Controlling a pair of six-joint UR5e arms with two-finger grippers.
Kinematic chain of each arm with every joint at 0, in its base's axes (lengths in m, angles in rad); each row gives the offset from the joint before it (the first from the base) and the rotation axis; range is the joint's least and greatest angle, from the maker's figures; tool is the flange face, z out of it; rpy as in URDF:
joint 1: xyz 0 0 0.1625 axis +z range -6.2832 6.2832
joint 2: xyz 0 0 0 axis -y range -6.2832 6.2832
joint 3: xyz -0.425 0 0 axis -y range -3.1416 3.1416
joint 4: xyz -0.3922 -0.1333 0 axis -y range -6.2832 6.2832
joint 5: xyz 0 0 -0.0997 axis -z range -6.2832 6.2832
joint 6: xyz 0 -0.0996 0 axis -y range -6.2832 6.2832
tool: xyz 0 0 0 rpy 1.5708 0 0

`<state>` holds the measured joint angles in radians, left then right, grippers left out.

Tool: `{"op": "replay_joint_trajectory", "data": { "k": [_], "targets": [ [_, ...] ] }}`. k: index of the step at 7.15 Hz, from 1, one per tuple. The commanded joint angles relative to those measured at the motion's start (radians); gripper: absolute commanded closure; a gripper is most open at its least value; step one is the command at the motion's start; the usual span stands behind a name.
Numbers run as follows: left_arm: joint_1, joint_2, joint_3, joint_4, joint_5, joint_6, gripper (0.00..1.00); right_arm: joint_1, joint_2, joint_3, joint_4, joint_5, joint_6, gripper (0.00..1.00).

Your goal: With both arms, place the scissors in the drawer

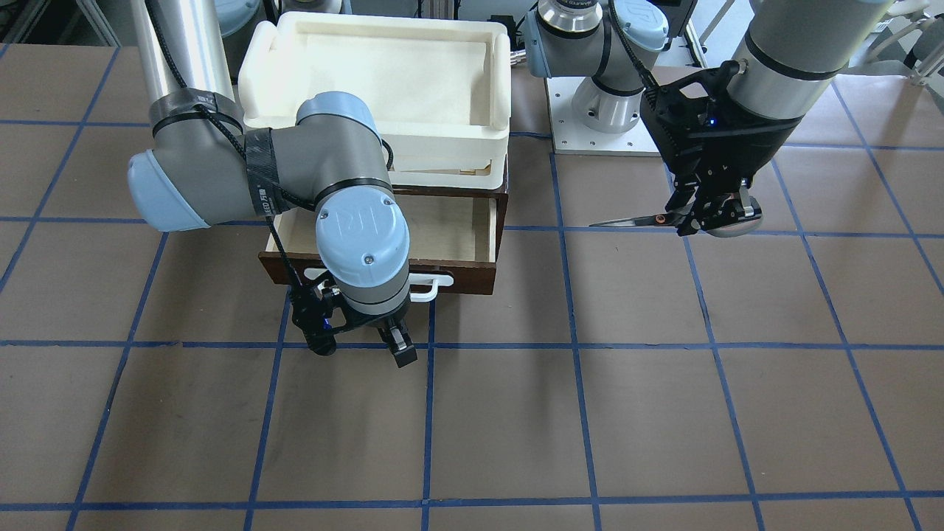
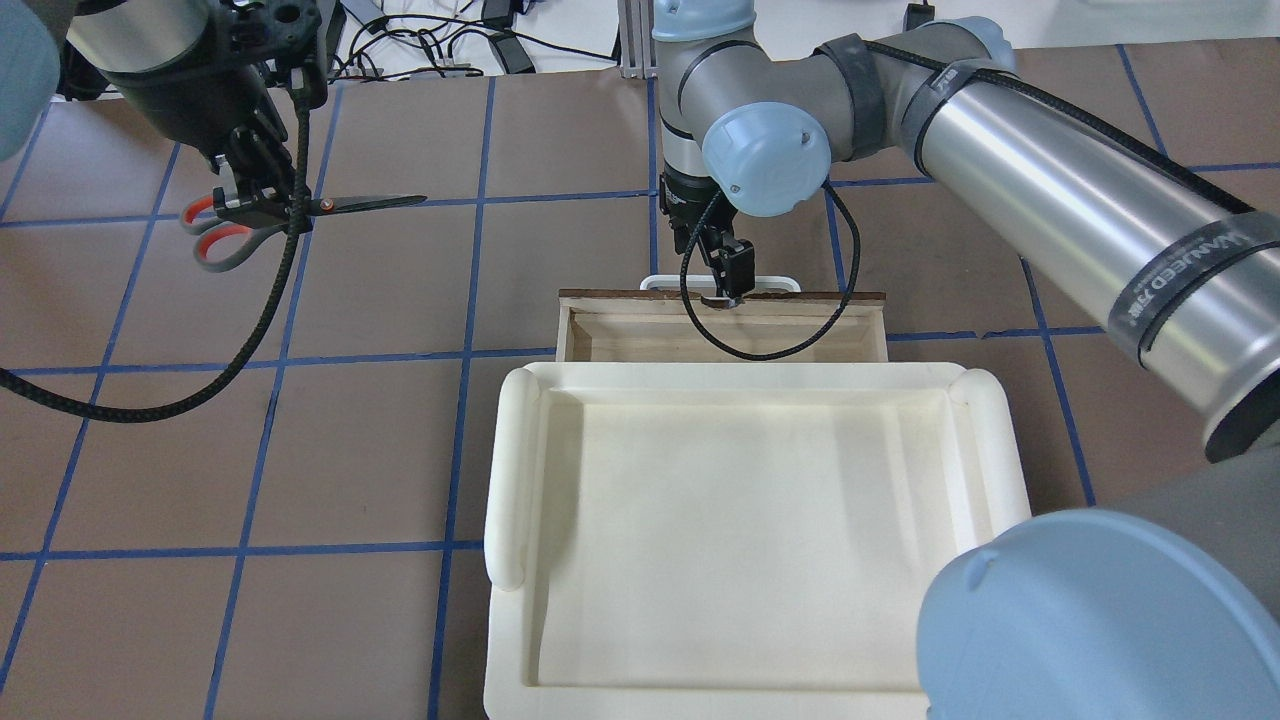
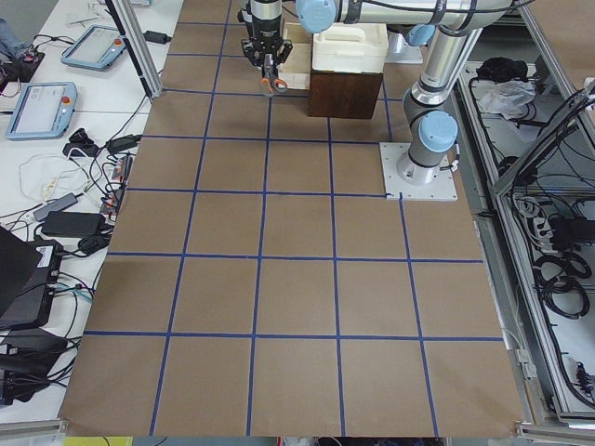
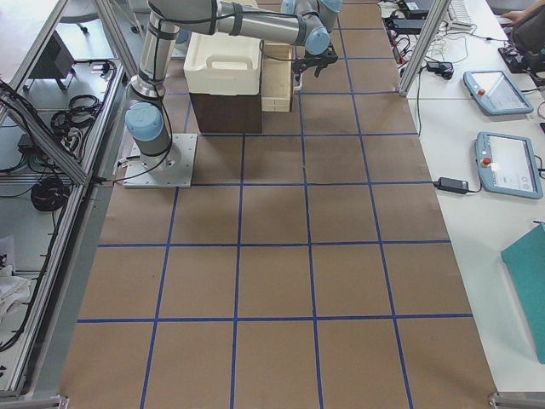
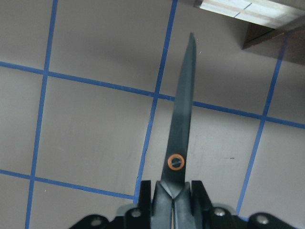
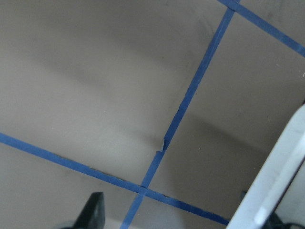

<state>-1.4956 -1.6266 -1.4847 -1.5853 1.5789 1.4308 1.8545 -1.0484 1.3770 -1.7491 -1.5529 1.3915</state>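
Robotics lab: brown table [image 4: 272,281] gridded with blue tape [image 4: 239,246], robot arm base [image 3: 430,139] bolted on a plate [image 3: 395,181], teach pendants [image 4: 509,164] on side benches, cables [image 3: 556,269], aluminium frame posts [image 4: 423,47].

The scissors [image 2: 340,204], closed, with grey handles and orange-red loops, hang level in the left gripper [image 2: 262,200], blades pointing to 3 o'clock in the overhead view. The dark brown drawer [image 2: 610,296] stands pulled open between their 3 and 4 o'clock, pale plywood inside.

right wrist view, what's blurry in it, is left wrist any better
Right wrist view: the drawer's white handle is a soft blur at the edge, tape lines crisp. Left wrist view: the scissors are sharp but dark, nearly a silhouette.
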Motion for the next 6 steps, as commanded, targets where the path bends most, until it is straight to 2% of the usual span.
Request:
{"op": "replay_joint_trajectory", "data": {
  "k": [1,5,6],
  "targets": [
    [0.0,-0.001,-0.002,-0.001,-0.002,-0.001,0.94,0.0,0.017,-0.021,0.0,0.0,-0.012,0.0],
    [0.0,0.001,-0.002,0.001,-0.007,0.0,0.94,-0.008,0.05,-0.061,-0.001,-0.001,-0.012,0.0],
    [0.0,0.001,-0.002,0.001,-0.007,-0.001,0.94,-0.023,0.054,-0.059,-0.001,-0.024,-0.046,0.0]
  ]
}}
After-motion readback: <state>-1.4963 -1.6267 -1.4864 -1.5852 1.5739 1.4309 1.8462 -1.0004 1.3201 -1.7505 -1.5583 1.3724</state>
